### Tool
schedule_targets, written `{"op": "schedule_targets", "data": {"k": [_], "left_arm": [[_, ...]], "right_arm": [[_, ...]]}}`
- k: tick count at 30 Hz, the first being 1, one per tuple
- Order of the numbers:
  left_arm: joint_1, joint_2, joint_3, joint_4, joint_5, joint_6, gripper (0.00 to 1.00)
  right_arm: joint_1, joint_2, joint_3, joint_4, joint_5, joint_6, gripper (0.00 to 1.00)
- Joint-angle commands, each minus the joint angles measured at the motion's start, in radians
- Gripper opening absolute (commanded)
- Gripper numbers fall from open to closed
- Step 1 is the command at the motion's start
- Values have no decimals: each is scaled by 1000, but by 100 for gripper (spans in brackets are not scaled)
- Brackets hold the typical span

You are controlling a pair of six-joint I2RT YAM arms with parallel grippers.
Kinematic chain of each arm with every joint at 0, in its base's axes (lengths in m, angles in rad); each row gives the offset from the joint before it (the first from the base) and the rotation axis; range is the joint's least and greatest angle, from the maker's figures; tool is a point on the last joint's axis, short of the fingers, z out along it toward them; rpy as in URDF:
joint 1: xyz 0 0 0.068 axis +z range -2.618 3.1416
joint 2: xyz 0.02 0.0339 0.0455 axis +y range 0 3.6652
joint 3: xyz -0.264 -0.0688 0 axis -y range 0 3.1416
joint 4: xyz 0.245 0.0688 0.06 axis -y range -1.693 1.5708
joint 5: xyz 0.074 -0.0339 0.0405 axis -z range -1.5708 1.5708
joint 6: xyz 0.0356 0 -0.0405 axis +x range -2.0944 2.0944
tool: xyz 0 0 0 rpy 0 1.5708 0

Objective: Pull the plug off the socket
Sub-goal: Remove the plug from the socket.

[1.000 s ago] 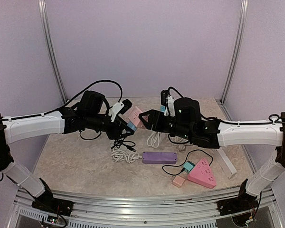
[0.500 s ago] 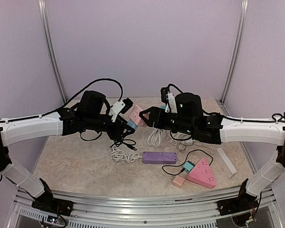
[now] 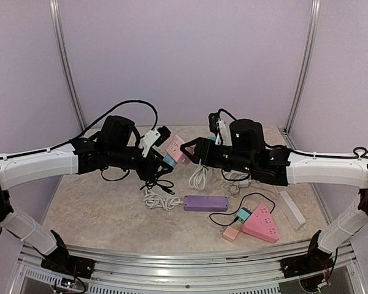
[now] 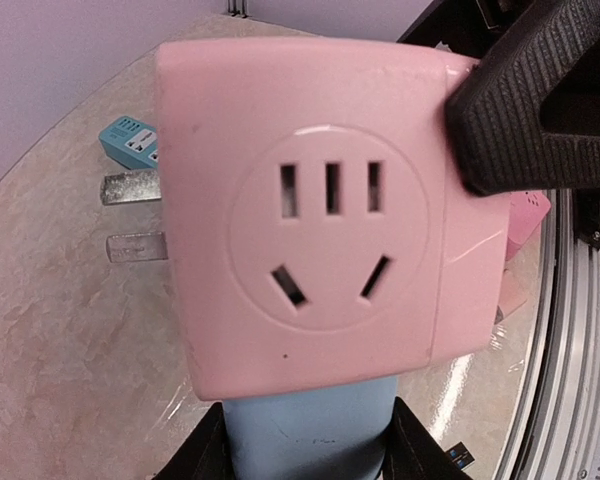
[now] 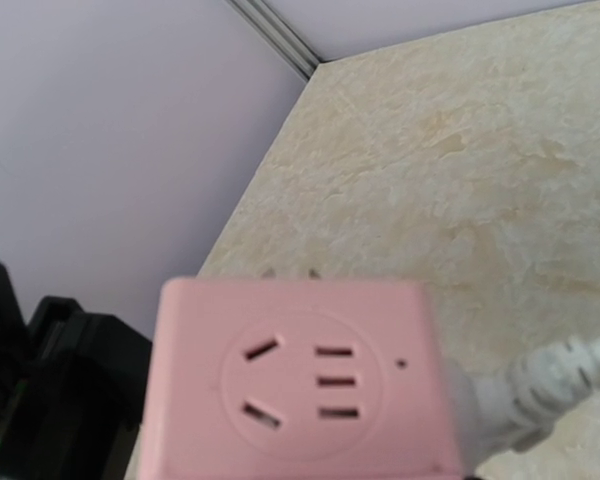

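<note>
Bench (image 3: 98,208): mottled beige top. The left arm (image 3: 43,165) and right arm (image 3: 325,168) reached in from either side and met above its middle.

Landmark: the pink socket (image 4: 320,220), a cube held in the air between the two claws, clear of the bench.

On the bench, in front of the socket: purple power strip (image 3: 205,203). Further to the socket's right: pink three-cornered power strip (image 3: 262,223). Beneath the socket: loose white cable (image 3: 199,177). It joined the socket.

Right claw (image 3: 185,152): closed on the socket from its right side, jaws standing fairly wide across the cube. One black finger pressed on the socket's upper right corner in the left wrist view.

Left claw (image 3: 165,162): closed partway on the blue plug (image 4: 310,425), which butted against the socket face turned toward that claw. No gap showed between plug and socket.

Two bare metal prongs (image 4: 130,187) stuck out of the socket's left side.

Handling (judgement):
- Both parts looked like hard, smooth moulded plastic, light, stiff, and somewhat slippery under the fingers.
- Resistance should come from contact friction inside the socket, not weight, and would likely let go suddenly.
- Best hold on the plug: across its flat sides, close to the socket.
- Best hold on the socket: across opposite flat faces, away from the prongs.
- Pull straight along the pin direction. A sideways lever could bend pins or twist the cube out of the right claw.
</note>
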Motion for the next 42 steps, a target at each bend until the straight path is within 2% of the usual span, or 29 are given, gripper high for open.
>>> {"op": "schedule_targets", "data": {"k": [1,7,13,20,32,42], "left_arm": [[52,-36,52,-59,97,1,9],[83,-23,65,-61,134,-31,9],[64,-21,48,-38,54,-41,8],[1,-31,9,7,-55,-47,9],[-9,-23,-5,36,-104,-87,8],[-7,-17,-9,49,-124,-156,6]], "right_arm": [[-36,-58,-17,17,65,-84,0],[-12,-60,-8,-37,139,-98,0],[-1,-65,-12,-78,253,-8,0],[10,-44,0,-44,298,37,0],[26,-30,-2,-15,333,39,0],[98,-39,-77,115,458,94,0]]}}
